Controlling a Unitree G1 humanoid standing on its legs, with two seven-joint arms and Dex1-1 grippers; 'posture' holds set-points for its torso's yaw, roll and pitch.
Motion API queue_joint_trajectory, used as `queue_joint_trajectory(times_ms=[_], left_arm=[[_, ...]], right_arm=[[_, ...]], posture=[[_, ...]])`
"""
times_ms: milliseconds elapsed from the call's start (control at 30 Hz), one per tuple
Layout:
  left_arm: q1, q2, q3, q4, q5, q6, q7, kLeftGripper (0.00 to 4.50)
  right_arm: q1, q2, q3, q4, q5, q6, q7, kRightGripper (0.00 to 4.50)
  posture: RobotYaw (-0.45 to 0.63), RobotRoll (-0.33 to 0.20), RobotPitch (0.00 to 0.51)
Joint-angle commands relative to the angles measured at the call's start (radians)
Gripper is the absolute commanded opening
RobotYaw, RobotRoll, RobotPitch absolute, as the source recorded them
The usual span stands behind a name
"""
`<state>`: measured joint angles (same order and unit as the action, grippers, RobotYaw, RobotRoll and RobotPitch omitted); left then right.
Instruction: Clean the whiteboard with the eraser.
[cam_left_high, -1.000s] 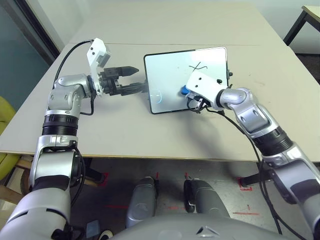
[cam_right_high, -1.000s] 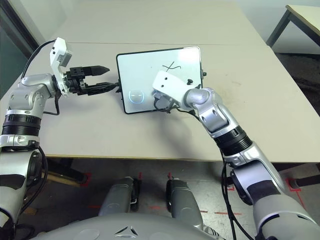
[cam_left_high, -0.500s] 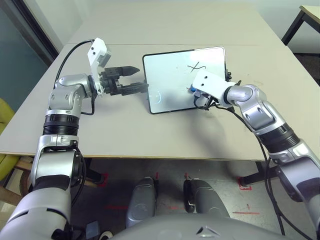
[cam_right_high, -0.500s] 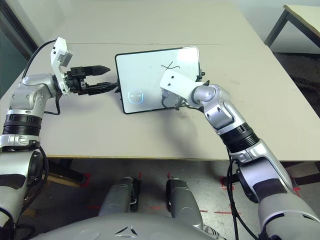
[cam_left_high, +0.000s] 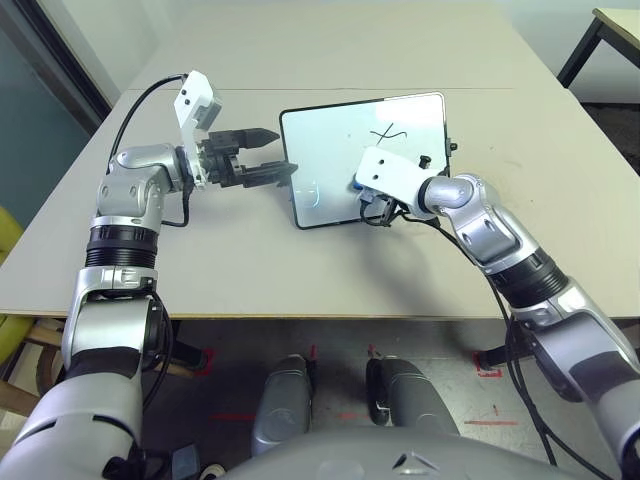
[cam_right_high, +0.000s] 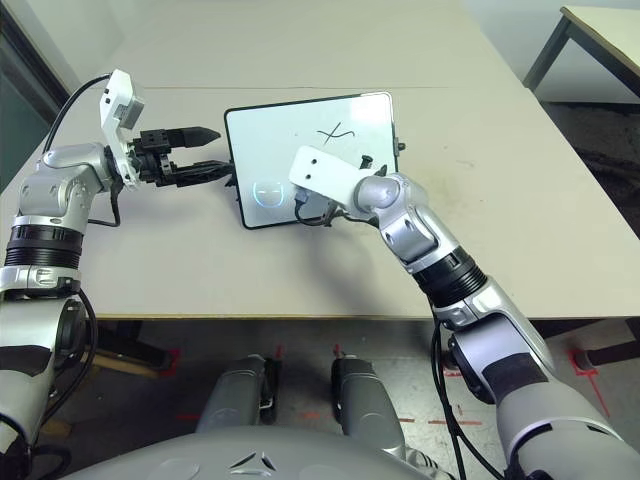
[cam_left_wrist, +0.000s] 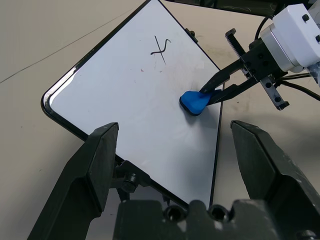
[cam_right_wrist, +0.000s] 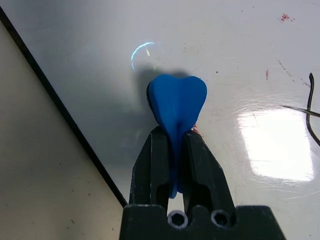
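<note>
The stereo head pair looks forward and down from above the table (cam_left_high: 250, 270), the whiteboard (cam_left_high: 340, 140) lying toward 12 o'clock. The left wrist camera looks along its spread fingers from beside the board's edge, taking in most of the board and the right gripper (cam_left_wrist: 212, 92). The right wrist camera sits very close, facing the eraser (cam_right_wrist: 176, 102) against the board. All four views share the board surface.

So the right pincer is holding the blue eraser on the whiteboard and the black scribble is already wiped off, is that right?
Not quite. The right pincer does hold the blue eraser on the whiteboard, but the black scribble is not yet wiped off; the left wrist view shows it apart from the eraser.
</note>
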<state>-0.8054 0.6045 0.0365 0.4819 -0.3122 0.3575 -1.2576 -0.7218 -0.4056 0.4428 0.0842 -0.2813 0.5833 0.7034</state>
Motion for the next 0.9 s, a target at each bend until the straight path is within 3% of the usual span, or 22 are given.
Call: queue_joint_trajectory(times_ms=[33,367,667,900], left_arm=[[-0.01,-0.001,-0.008,0.007,0.0,-0.008,-0.002,4.5],[-0.017,-0.002,-0.009,0.02,0.001,-0.018,-0.004,4.5],[-0.017,0.002,-0.008,0.019,0.002,-0.016,-0.005,4.5],[-0.018,0.003,-0.01,0.017,0.002,-0.015,-0.004,4.5]], right_arm=[[0.013,-0.039,-0.022,0.049,-0.01,-0.001,0.001,0.12],[0.011,-0.163,-0.072,0.106,-0.005,-0.055,0.01,0.12],[-0.1,-0.156,-0.196,0.139,0.064,-0.025,0.002,0.12],[-0.135,-0.152,-0.178,0.232,0.033,-0.077,-0.033,0.12]], posture=[[0.18,0.0,0.1],[0.17,0.0,0.1],[0.17,0.0,0.101],[0.18,0.0,0.101]])
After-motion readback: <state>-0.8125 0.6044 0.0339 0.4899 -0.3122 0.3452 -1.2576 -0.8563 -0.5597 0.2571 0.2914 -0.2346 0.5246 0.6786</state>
